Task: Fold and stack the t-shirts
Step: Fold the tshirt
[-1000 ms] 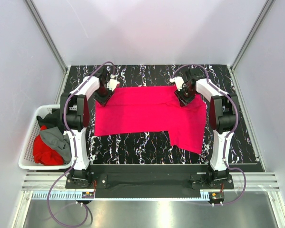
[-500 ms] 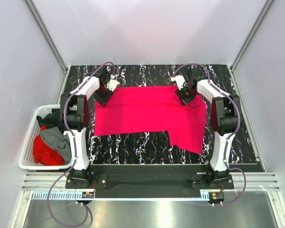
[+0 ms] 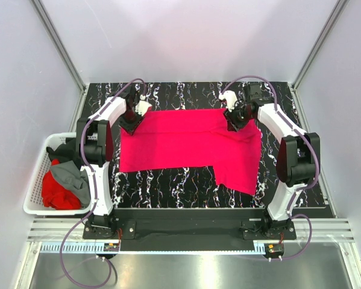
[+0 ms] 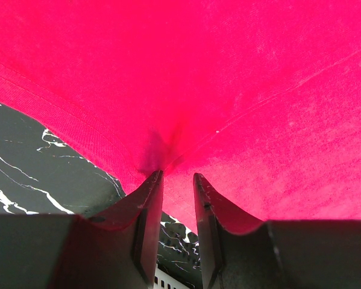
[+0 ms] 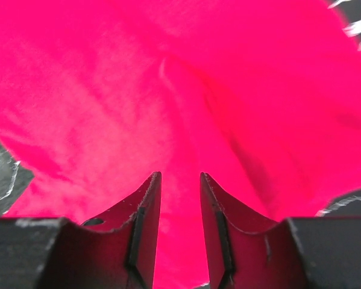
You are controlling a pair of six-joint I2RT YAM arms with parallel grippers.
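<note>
A bright crimson-pink t-shirt (image 3: 186, 141) lies spread flat on the black marbled table (image 3: 168, 183), with a flap hanging lower at its near right. My left gripper (image 3: 134, 124) stands at the shirt's far left corner. In the left wrist view its tips (image 4: 176, 176) press on the cloth (image 4: 228, 90) beside the hem, the jaws a narrow gap apart, and the fabric puckers there. My right gripper (image 3: 232, 122) stands at the far right edge of the shirt. Its jaws (image 5: 180, 174) are also narrowly apart over the cloth (image 5: 108, 108), with nothing pinched between them.
A white lattice basket (image 3: 29, 198) sits off the table's left edge and holds red (image 3: 56, 194), grey (image 3: 73, 177) and black (image 3: 62, 150) shirts. Pale walls enclose the table at the back and on both sides.
The right arm has swung its elbow outward to the right and its wrist has turned a little at the shirt's far right edge. The left arm and the shirt have stayed put.
</note>
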